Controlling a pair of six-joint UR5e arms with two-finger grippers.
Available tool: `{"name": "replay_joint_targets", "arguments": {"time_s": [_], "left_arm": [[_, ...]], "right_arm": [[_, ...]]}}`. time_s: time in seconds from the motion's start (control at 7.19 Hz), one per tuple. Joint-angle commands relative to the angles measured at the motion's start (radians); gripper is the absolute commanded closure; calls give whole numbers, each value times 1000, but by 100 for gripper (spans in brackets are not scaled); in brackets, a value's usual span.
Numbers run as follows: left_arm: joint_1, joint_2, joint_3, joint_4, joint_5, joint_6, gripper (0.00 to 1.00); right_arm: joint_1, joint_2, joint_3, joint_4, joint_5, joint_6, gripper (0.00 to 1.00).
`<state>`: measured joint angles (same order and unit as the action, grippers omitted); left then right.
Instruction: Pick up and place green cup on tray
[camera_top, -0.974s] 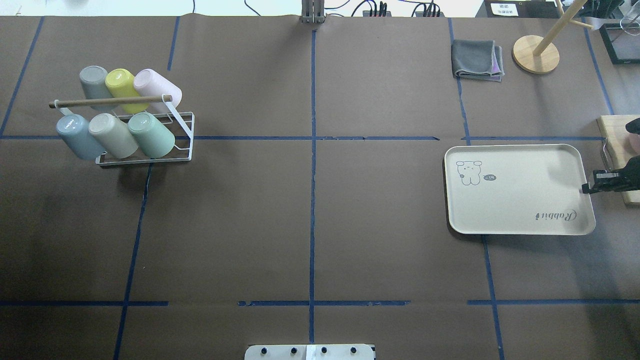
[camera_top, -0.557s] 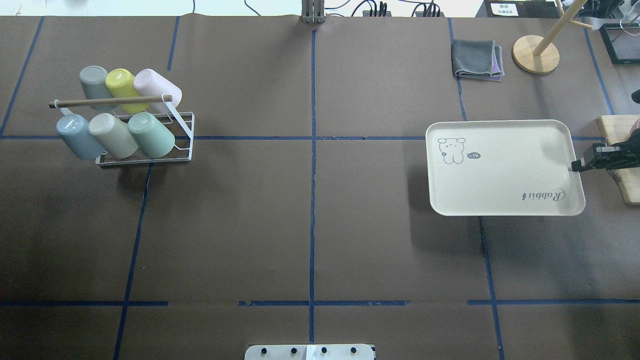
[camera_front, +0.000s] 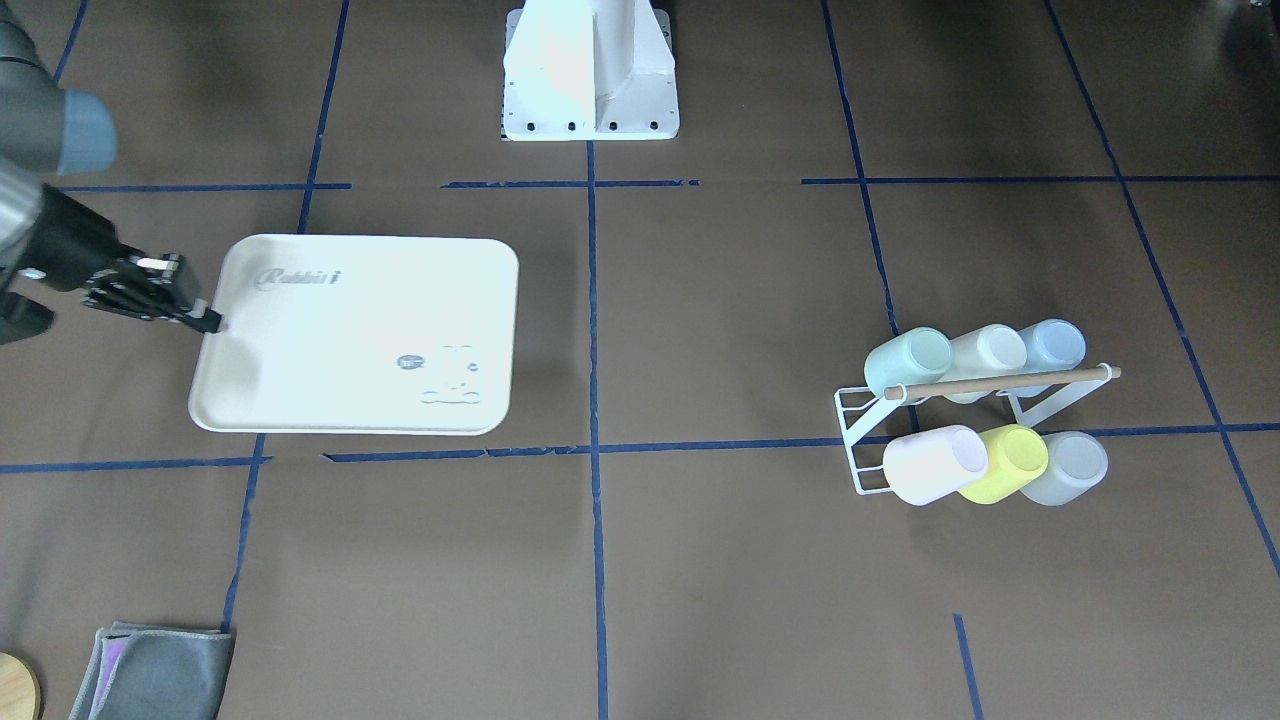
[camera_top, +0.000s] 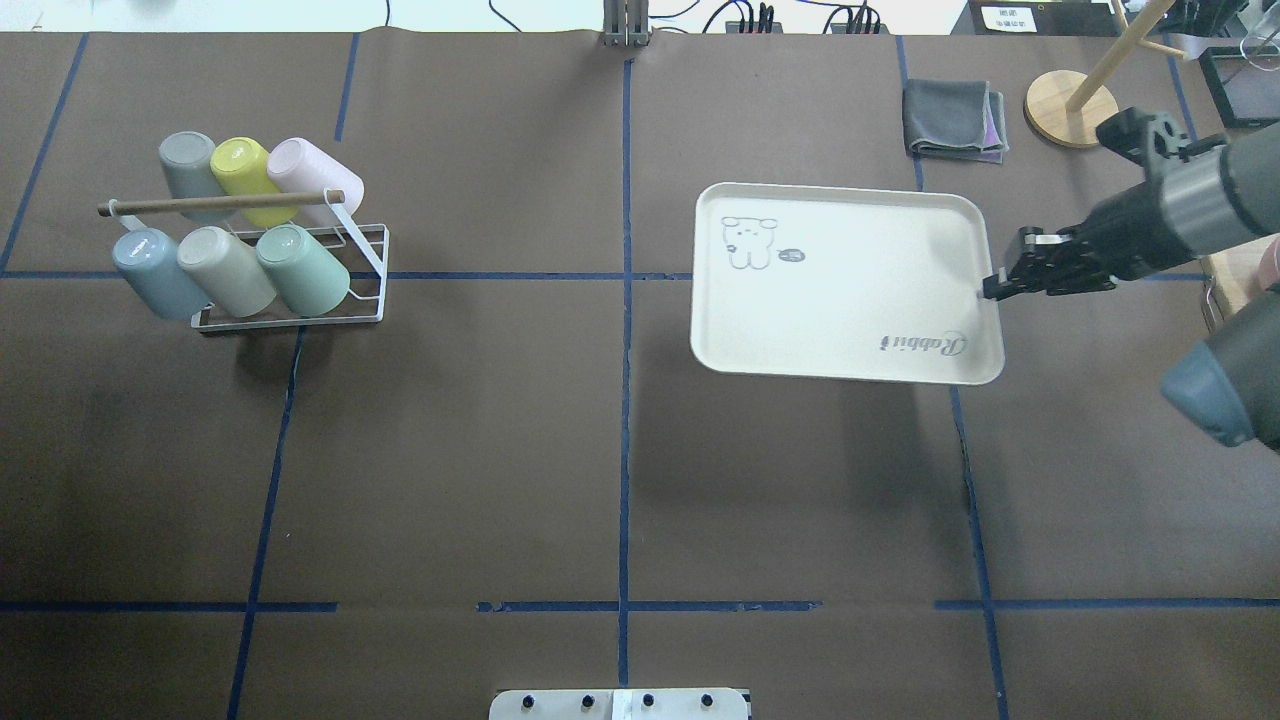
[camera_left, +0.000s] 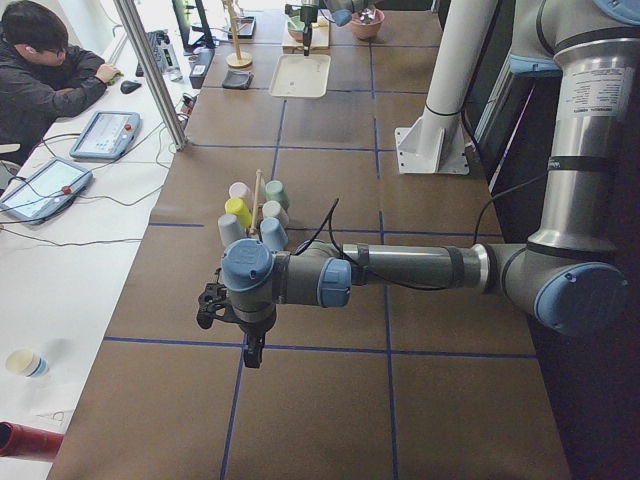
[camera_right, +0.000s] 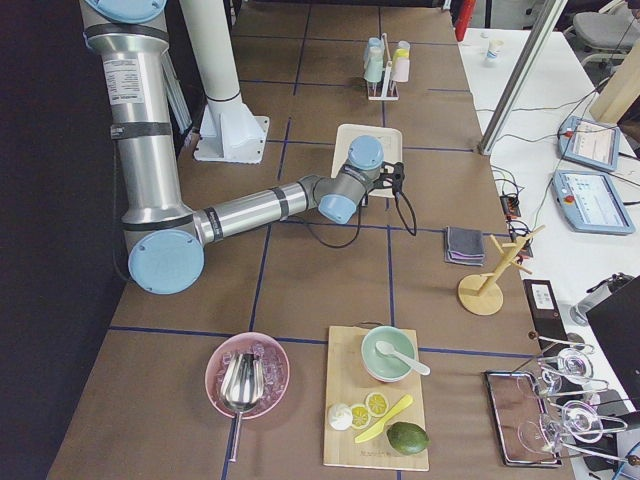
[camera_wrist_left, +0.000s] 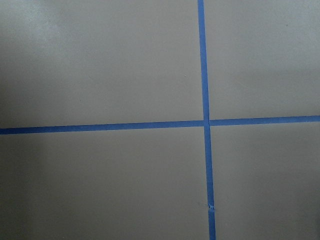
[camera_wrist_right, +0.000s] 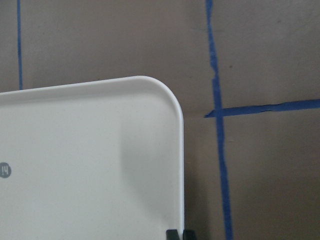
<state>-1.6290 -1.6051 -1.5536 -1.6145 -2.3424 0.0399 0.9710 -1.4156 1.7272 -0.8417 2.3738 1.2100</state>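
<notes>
Tray shifted centreward, right gripper pinching its short rim.
Now closer than before to the green cup, untouched on the rack; left gripper opening: cannot tell.

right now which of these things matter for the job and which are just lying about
For the job: green cup; tray, gripped at its rim by the right gripper.
Lying about: wire rack, other cups, grey cloth, wooden stand.
</notes>
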Motion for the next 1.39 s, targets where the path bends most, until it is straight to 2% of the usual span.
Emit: {"name": "replay_joint_targets", "arguments": {"time_s": [0.0,0.14,0.28,1.11,1.25], "left_arm": [[0,2,1,-1,0,0,0],[0,2,4,-1,0,0,0],[0,2,6,-1,0,1,0],[1,4,7,-1,-2,2,0],[1,5,9,-1,-2,2,0]], "right_arm": [[-229,105,-6,-5,-204,150,100],[-301,150,-9,-61,-293,167,100],[-330,186,-9,-121,-318,171,100],[-371,199,-9,-134,-338,177,99],[-374,199,-11,-134,-338,178,86]]}}
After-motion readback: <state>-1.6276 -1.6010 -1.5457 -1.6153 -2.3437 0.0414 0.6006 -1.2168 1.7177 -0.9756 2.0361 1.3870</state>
